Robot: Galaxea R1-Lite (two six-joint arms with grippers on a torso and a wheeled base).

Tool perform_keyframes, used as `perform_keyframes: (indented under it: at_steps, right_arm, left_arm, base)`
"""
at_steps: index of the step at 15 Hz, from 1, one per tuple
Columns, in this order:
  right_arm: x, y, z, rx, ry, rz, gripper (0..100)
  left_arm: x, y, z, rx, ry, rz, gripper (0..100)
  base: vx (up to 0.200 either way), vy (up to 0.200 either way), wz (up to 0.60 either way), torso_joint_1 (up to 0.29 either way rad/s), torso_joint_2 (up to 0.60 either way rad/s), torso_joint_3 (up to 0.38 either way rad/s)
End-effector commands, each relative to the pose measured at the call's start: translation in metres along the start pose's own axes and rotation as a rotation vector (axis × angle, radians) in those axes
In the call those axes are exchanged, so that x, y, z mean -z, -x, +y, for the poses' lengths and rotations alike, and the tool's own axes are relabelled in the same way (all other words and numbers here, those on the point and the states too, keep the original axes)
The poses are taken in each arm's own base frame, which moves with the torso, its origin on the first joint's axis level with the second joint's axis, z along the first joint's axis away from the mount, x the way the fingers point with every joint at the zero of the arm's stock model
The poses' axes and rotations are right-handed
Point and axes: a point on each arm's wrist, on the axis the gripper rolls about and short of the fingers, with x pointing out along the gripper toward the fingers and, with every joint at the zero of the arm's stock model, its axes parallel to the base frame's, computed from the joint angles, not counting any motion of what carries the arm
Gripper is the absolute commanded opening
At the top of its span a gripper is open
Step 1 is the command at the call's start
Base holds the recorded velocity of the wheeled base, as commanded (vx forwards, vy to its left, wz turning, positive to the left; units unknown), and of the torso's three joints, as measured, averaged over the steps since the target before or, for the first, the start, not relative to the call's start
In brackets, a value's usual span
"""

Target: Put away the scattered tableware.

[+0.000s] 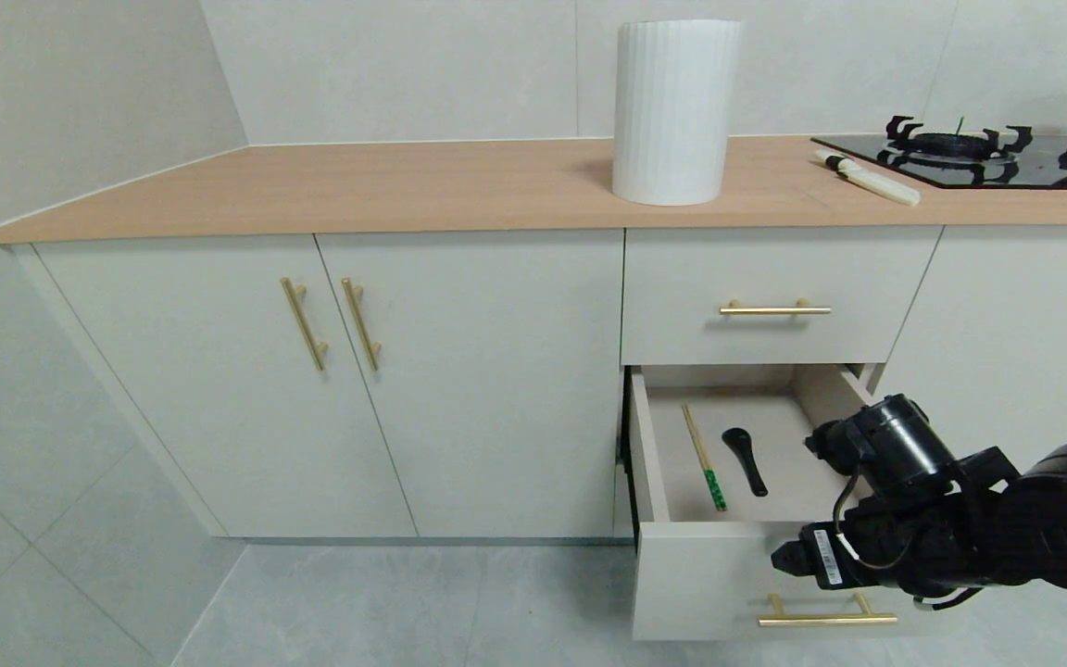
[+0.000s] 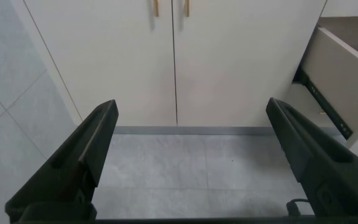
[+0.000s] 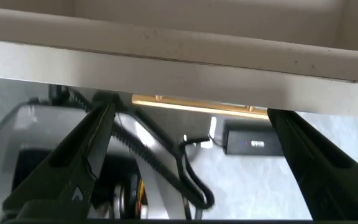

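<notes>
Chopsticks lengthwise in open drawer, green tips frontward, spoon parallel

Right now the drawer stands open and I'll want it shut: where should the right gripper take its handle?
Take the handle mid-bar, between its two posts, coming straight from the front, one finger above and one below. It is a thin level bar standing off the drawer front. The open right gripper faces it but spans along the bar, so probably turn the wrist first.
</notes>
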Motion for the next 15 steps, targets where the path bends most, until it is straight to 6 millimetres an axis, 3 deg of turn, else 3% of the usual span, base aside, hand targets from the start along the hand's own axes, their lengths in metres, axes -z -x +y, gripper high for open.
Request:
perform_keyframes:
  at_steps: [1,15]
  right_arm:
    - [-0.006,-0.013,0.002,0.014,-0.001,0.003,100]
    - [-0.087,-0.068,-0.005,0.045,-0.089,-0.126,100]
  left_arm:
    - [0.0,0.0,0.0,-0.001,0.0,0.0,100]
    - [0.0,0.0,0.0,0.0,0.0,0.0,100]
  base:
    - [0.0,0.0,0.0,0.0,0.0,0.0]
    - [0.0,0.0,0.0,0.0,0.0,0.0]
